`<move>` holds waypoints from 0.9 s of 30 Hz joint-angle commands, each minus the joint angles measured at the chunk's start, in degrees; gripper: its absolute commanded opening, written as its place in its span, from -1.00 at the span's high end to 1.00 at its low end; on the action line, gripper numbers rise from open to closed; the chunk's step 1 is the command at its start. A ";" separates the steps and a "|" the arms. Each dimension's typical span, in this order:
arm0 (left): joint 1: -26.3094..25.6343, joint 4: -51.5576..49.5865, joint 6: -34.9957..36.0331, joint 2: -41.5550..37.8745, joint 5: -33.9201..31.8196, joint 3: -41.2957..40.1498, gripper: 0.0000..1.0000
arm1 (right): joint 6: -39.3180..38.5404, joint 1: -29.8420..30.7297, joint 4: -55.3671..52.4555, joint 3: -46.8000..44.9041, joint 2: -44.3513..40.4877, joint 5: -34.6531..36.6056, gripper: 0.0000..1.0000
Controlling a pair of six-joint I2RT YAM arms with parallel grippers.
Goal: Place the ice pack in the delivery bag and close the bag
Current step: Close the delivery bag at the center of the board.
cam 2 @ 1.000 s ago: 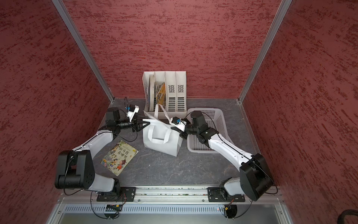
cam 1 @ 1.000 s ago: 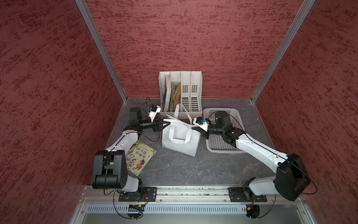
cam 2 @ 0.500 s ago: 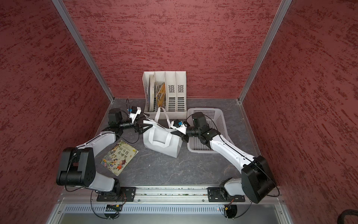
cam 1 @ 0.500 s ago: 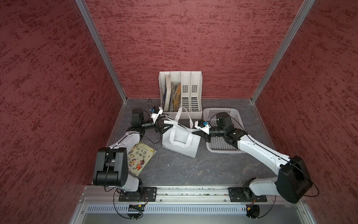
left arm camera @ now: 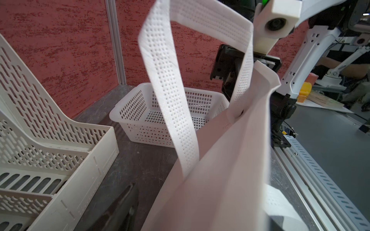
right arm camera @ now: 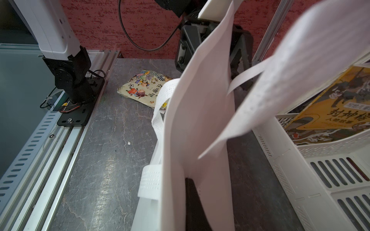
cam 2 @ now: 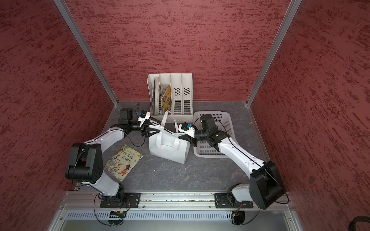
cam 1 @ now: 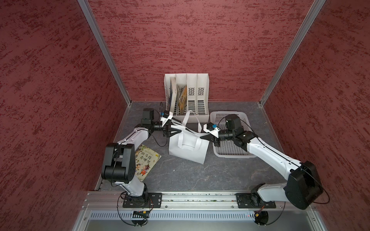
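At mid-frame in both top views, the delivery bag (cam 1: 188, 149) stands on the worktop (cam 1: 200, 176) between the two arms. The right pincer (cam 1: 203, 137) is pinched tight on the bag's right rim, while the left pincer (cam 1: 178, 132) sits at the left rim with its jaws apart. No ice pack shows in any view. Fabric this thin probably weighs little and sags, so the rim edges look like the best hold, not the floppy handles (left arm camera: 170, 90).
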 commanded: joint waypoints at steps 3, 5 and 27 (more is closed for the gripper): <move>0.88 -7.59 5.18 -0.24 6.61 0.75 0.11 | 1.63 -0.23 -0.45 0.39 -0.72 2.13 0.92; 0.91 -9.38 5.94 -0.32 7.28 1.03 0.35 | 2.23 -0.30 0.99 -0.48 -1.39 3.68 0.81; -0.64 -15.68 8.94 -0.32 4.79 2.79 0.52 | 15.39 8.61 -20.23 26.59 -4.32 14.32 -0.06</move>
